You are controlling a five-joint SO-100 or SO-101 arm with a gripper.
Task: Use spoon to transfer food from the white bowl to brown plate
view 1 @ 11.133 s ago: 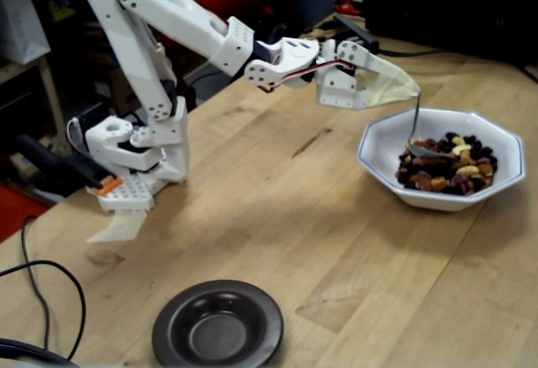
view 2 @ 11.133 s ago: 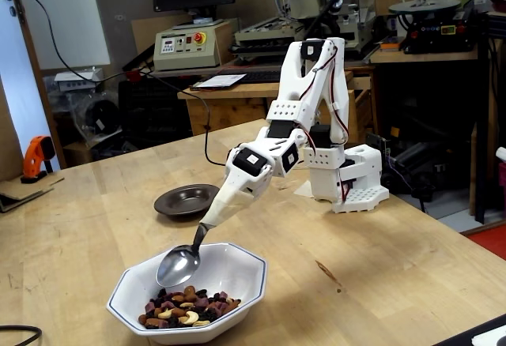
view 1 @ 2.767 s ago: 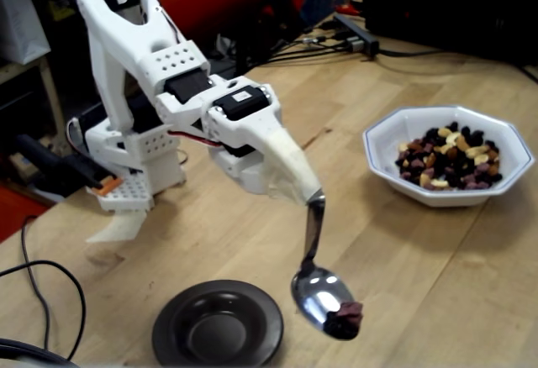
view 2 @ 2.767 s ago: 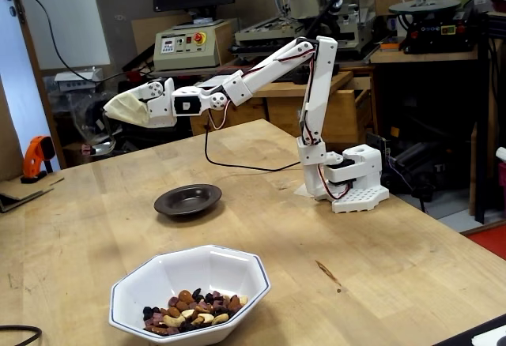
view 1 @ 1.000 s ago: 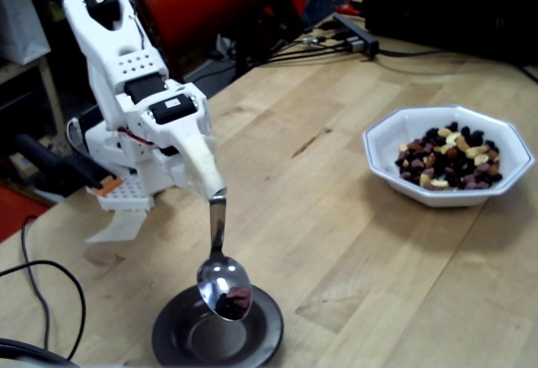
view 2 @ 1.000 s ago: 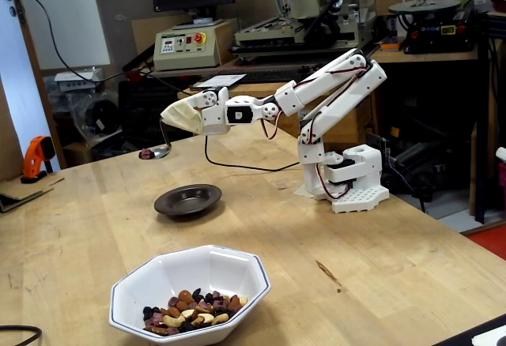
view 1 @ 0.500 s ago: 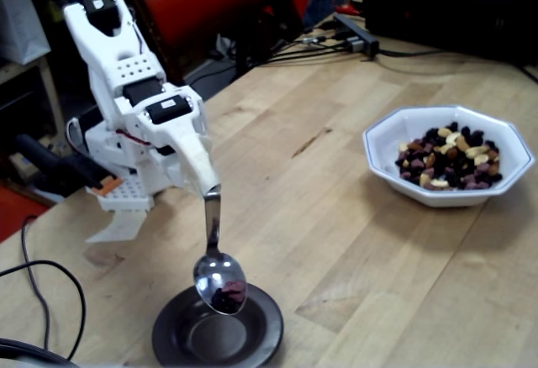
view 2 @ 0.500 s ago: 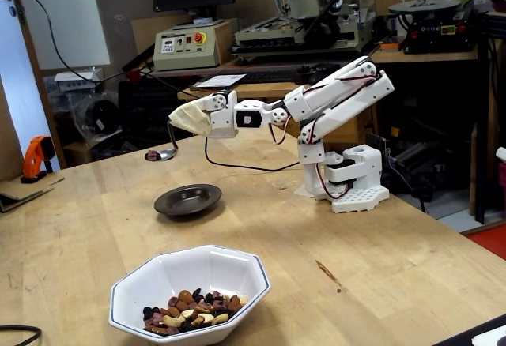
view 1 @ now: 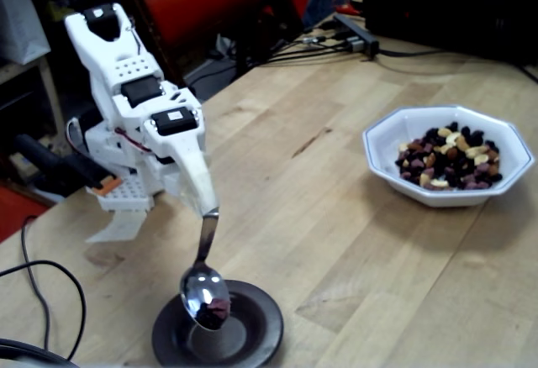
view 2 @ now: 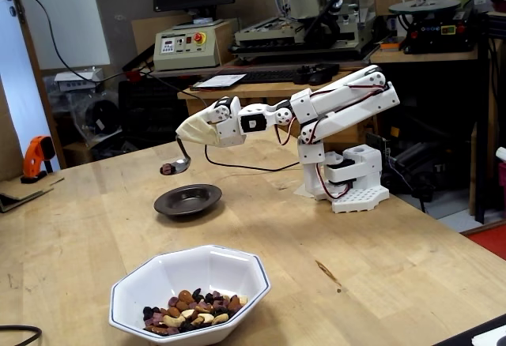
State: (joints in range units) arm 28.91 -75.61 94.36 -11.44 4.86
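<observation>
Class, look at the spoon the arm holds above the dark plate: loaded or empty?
Loaded: the spoon carries a small dark food clump above the brown plate.

One fixed view: close, high, looking down across the worktop [view 1: 353, 242] toward the arm base. Another: farther, lower, opposite side, facing workshop. Both share arm, white bowl [view 1: 445, 160] [view 2: 190, 295], brown plate [view 1: 261, 326] [view 2: 187, 201].

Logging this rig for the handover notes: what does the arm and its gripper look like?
White 3D-printed arm with black servo blocks, screw holes, thin red-and-dark wires along the joints, on a white perforated base. The gripper is wrapped in cream-coloured tape or cloth.
</observation>
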